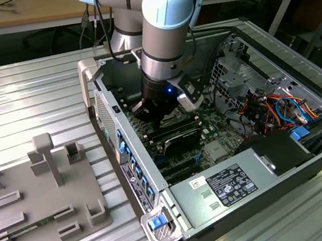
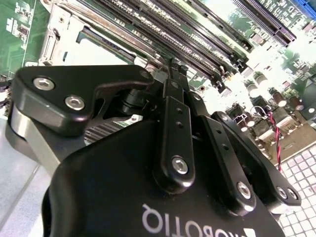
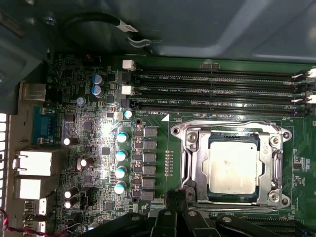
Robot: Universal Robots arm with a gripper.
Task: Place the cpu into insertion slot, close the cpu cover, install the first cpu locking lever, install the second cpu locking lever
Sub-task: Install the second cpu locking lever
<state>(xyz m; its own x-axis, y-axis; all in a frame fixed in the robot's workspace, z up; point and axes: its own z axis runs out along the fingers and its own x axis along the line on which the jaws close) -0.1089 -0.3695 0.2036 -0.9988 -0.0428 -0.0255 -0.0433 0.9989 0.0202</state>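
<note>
One open computer case (image 1: 165,219) sits on my ribbed metal table (image 1: 16,107) — cpu (image 3: 233,169) seated under the cpu cover (image 3: 190,163), gripper (image 2: 173,74) fingers pinched together — workbenches (image 1: 7,16) behind.

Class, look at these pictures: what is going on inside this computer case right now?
A robot arm reaches into the open computer case, its gripper low over the motherboard. The cpu already sits in the insertion slot, with the cpu cover down around it. The gripper is at the socket's edge.
</note>
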